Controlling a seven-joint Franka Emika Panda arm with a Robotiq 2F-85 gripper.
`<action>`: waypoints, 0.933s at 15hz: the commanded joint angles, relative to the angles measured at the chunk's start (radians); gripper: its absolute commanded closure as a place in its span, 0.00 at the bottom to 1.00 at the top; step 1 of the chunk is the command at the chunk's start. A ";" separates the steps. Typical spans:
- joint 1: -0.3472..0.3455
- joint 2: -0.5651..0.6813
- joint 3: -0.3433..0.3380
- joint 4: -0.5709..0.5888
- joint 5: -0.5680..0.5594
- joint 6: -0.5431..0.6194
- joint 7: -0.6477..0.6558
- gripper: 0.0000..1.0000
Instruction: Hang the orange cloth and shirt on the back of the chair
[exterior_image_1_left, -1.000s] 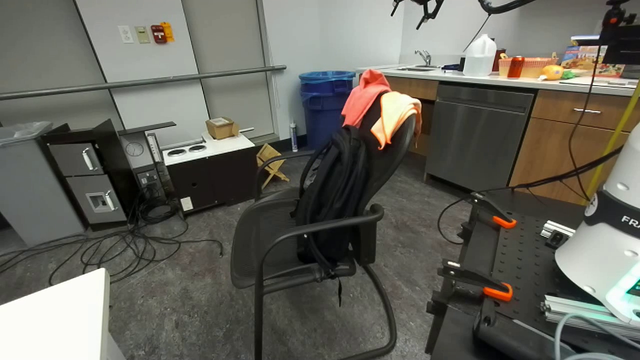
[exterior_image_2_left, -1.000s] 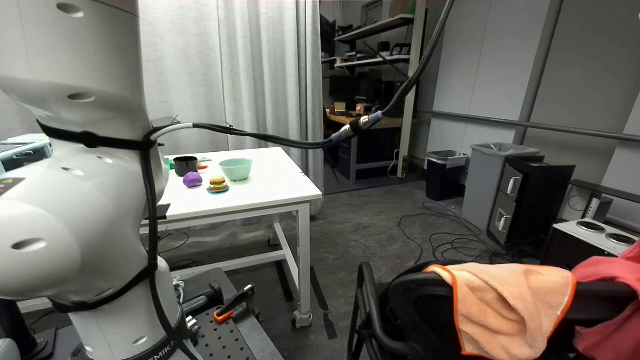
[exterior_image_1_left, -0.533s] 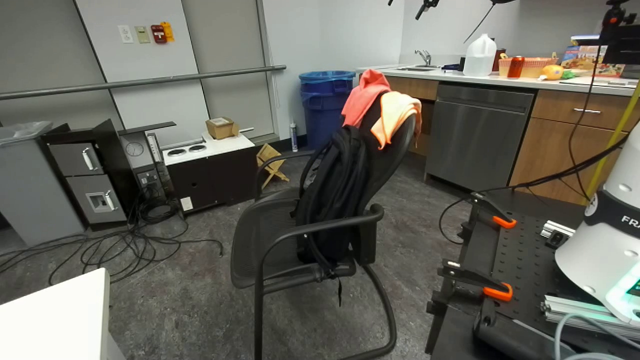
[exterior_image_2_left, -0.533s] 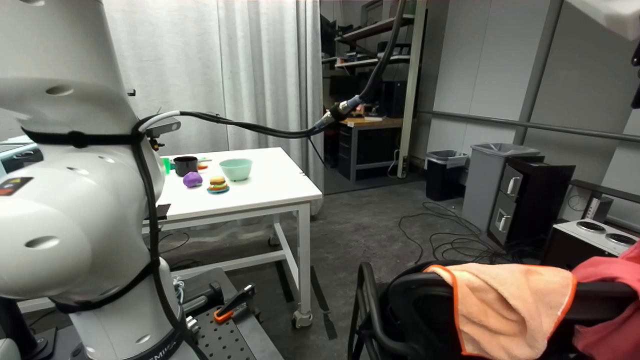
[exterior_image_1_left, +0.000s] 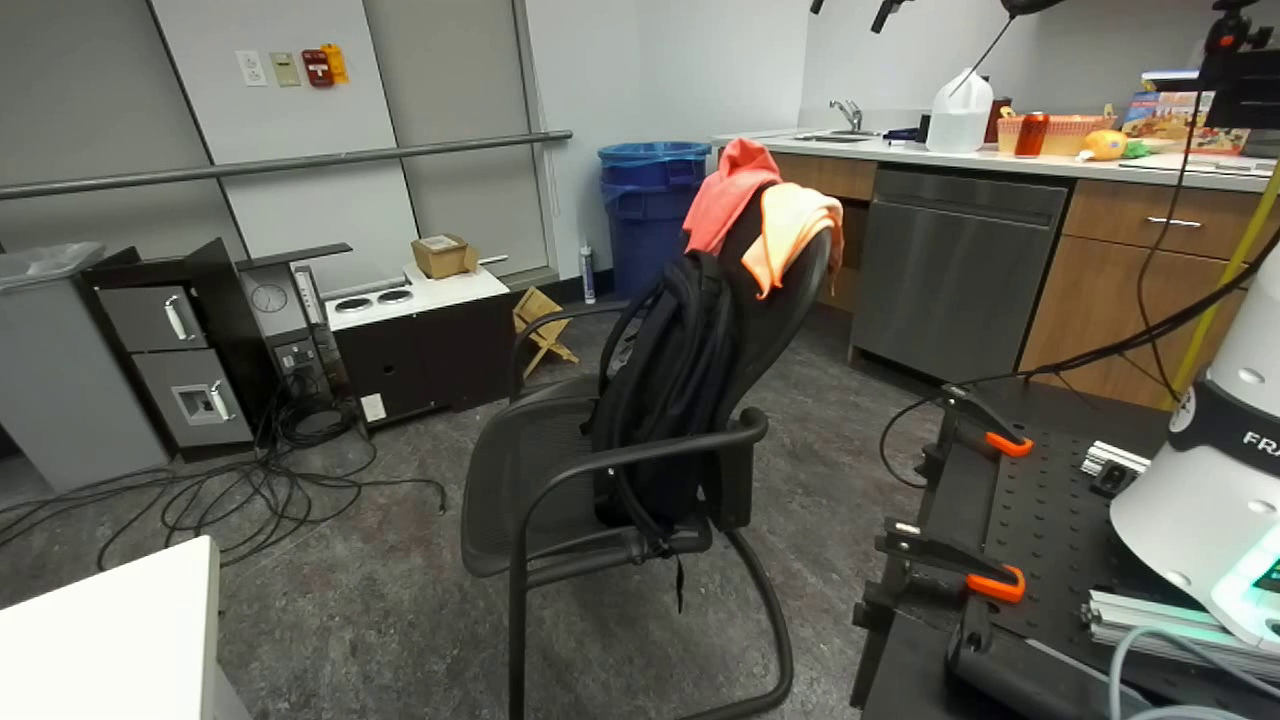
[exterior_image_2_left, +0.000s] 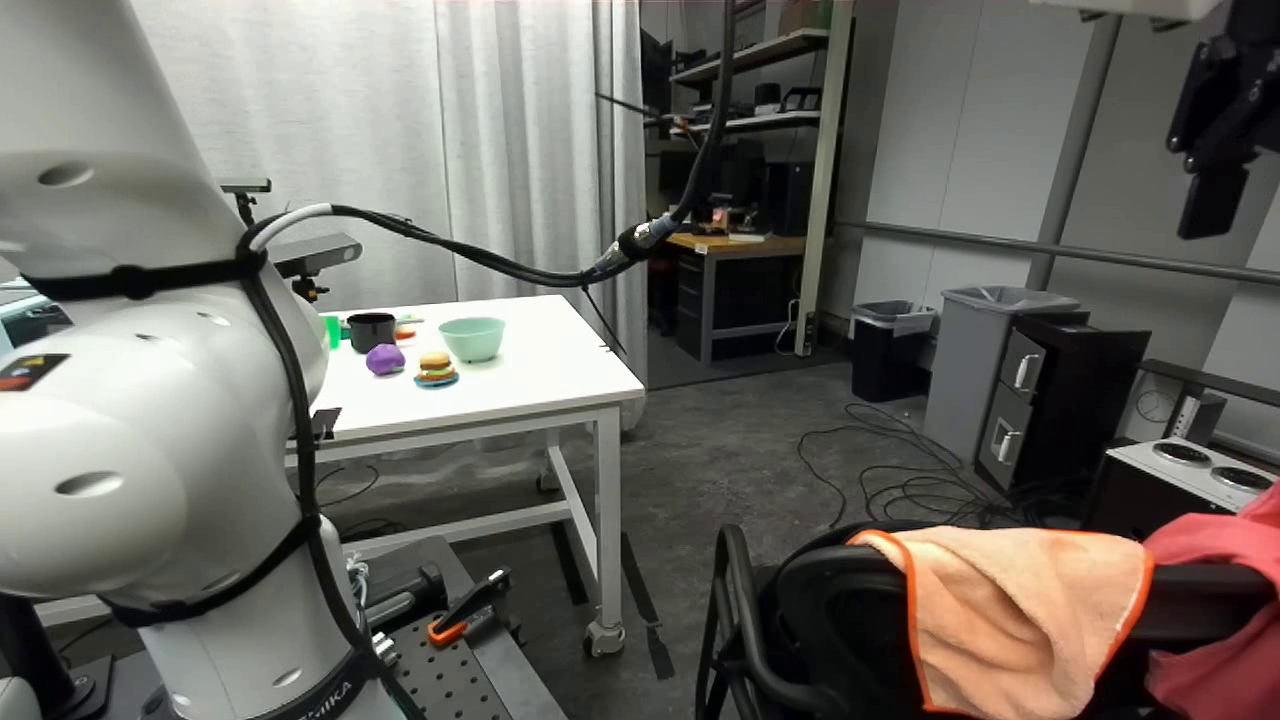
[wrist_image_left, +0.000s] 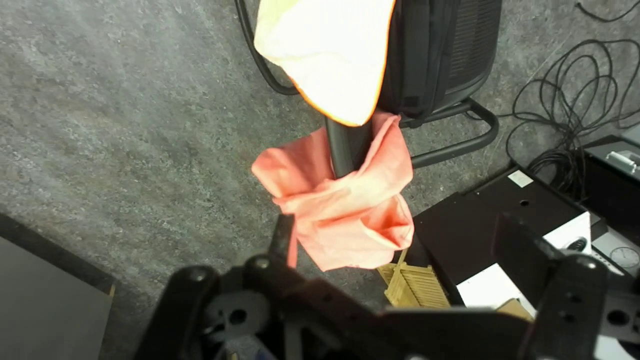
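The gripper stands released, jaws wide, well above the shirt draped over one end of the top edge of the chair. Beside it hangs the cloth; lower, a backpack leans against the backrest.

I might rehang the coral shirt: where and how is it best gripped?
Probably pinch the coral shirt by its bunched folds, coming from above: in the wrist view they jut beyond the visible chair back in loose ridges. The frame beneath is partly visible.

Orange cloth partly outside wrist view.
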 joint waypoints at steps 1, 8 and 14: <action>0.024 -0.110 -0.005 -0.087 -0.062 -0.005 -0.005 0.00; 0.042 -0.161 -0.015 -0.146 -0.056 -0.002 -0.028 0.00; 0.043 -0.218 -0.013 -0.204 -0.056 0.000 -0.041 0.00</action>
